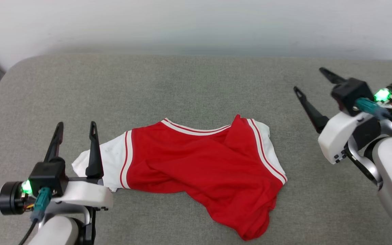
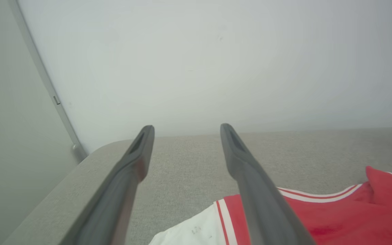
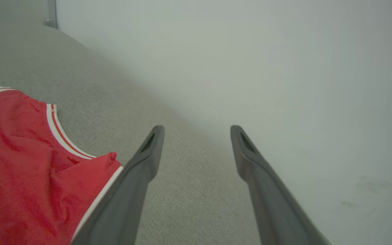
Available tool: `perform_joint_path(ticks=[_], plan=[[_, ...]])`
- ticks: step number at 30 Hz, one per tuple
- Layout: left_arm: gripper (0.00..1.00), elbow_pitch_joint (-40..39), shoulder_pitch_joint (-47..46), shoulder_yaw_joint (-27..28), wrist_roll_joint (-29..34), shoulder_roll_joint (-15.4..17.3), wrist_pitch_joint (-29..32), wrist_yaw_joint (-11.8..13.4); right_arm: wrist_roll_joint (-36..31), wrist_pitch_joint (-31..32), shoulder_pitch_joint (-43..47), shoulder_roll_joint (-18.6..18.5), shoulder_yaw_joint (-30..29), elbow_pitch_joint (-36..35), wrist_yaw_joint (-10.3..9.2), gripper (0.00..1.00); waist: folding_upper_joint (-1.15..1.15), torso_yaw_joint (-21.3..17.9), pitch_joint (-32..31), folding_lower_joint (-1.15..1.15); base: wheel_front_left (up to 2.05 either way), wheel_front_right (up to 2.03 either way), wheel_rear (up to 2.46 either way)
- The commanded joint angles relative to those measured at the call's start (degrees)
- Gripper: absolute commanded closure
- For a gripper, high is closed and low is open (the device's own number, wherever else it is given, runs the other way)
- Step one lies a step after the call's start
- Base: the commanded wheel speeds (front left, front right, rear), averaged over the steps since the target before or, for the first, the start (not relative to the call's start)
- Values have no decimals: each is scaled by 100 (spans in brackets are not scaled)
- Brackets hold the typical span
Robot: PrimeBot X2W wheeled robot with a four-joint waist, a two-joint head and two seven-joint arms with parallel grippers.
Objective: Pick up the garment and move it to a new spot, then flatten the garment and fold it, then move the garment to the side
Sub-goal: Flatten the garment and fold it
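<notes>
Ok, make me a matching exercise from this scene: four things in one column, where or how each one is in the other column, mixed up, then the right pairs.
Column one
1. garment
2. left gripper
3. right gripper
4. grey padded surface

Column two
a. open, off to the right, apart from the cloth
b. rumpled, lying in the middle
c. open, at the white sleeve on the left
d. underneath everything, with a rounded far-left corner

Pairs: 1-b, 2-c, 3-a, 4-d
</notes>
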Motion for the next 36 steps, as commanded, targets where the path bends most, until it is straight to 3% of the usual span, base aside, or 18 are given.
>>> perform_joint_path(ticks=[1,7,13,17,22,26,27,28,29,36], plan=[[0,-160,229,256,273,-187,-13,-31,284,480,-280,-264,412,83,-5,0,0,46,73,0,0,0,0],[0,-393,730,999,949,-903,-13,-371,1750,2295,-1001,-1001,2016,232,-5,0,0,193,268,0,0,0,0],[0,-395,890,1452,1454,-1530,-13,-896,3095,3673,-1575,-1268,3045,357,-5,0,0,387,551,0,0,0,0],[0,-354,823,1684,1732,-1865,-13,-1213,3531,3934,-1804,-1131,3347,729,-5,0,0,514,780,0,0,0,0],[0,-336,649,1966,2000,-2199,-13,-1561,3658,3777,-1824,-801,3642,1388,-4,0,0,636,1040,0,0,0,0],[0,-288,560,2148,2194,-2386,-13,-1788,3685,3656,-1511,-568,4202,1851,-3,0,0,675,1133,0,0,0,0],[0,-283,546,2187,2236,-2420,-13,-1835,3729,3585,-1458,-520,4311,1936,-1,20,0,667,1138,0,0,0,0],[0,-280,540,2231,2278,-2450,-13,-1873,3743,3468,-1438,-480,4399,1989,-1,79,0,652,1135,0,0,0,0],[0,-271,545,2286,2311,-2476,-13,-1908,3752,3355,-1445,-473,4483,2038,-2,100,0,630,1113,0,0,0,0],[0,-170,763,2512,2470,-2590,-13,-2083,3569,2446,-2007,-905,4721,1808,-8,100,0,429,795,0,0,0,0]])
